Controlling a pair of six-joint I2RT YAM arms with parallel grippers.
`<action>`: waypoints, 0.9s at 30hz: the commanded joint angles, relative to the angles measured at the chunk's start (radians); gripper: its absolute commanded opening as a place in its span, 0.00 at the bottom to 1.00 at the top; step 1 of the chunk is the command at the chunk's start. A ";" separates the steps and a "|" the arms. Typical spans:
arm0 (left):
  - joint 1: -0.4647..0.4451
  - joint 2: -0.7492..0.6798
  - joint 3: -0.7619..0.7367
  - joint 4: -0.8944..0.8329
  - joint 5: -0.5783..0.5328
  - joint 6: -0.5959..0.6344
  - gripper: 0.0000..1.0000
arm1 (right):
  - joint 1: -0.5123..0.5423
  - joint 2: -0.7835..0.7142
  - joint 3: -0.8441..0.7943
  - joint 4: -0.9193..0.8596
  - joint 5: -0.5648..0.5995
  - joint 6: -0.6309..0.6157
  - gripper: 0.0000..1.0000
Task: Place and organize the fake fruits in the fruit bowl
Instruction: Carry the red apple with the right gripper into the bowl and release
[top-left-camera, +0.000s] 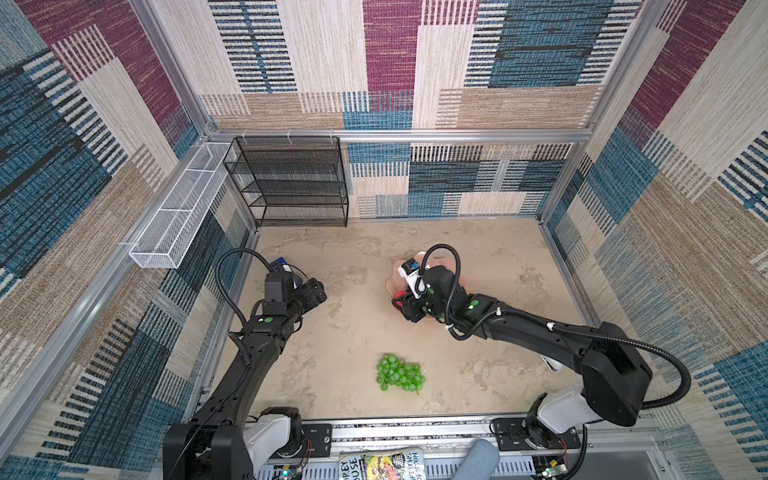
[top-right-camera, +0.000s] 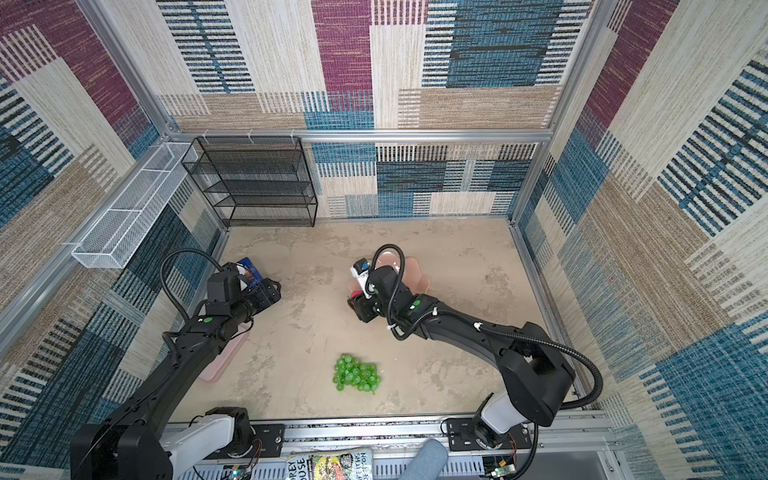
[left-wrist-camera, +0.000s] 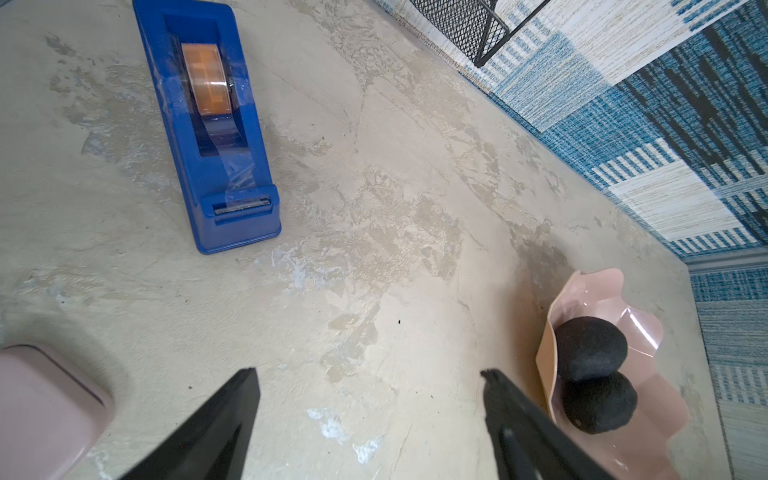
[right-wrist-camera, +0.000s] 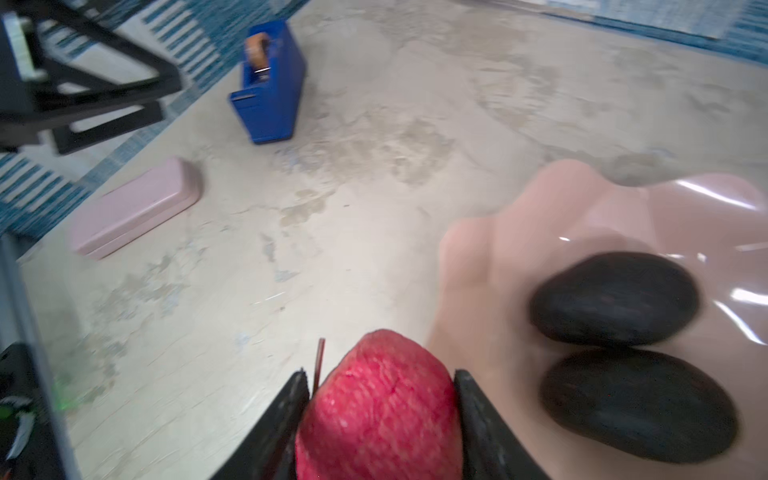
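Got the red fruit (right-wrist-camera: 378, 415) clamped tight in the right end effector (right-wrist-camera: 380, 376), just beside the scalloped rim of the fruit bowl (right-wrist-camera: 602, 199). Seeing both avocados (right-wrist-camera: 615, 299) sitting inside that bowl, touching each other. Spotted the grapes (top-left-camera: 400, 373) lying on the desk (top-left-camera: 340, 332), well apart from the bowl. Found the left end effector (left-wrist-camera: 370, 374) spread wide with nothing in it, well away from the bowl.

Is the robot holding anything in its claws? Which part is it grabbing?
The right gripper pinches the red apple by its two opposite sides. The left gripper is open and holds nothing.
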 joint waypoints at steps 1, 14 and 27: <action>0.001 -0.006 -0.002 0.037 0.023 0.005 0.88 | -0.065 -0.009 -0.023 0.025 -0.007 -0.001 0.53; 0.003 -0.005 0.004 0.037 0.032 0.014 0.88 | -0.129 0.148 -0.025 0.094 -0.045 -0.003 0.53; 0.005 0.004 0.004 0.044 0.046 0.013 0.88 | -0.129 0.084 -0.049 0.076 0.005 -0.018 0.81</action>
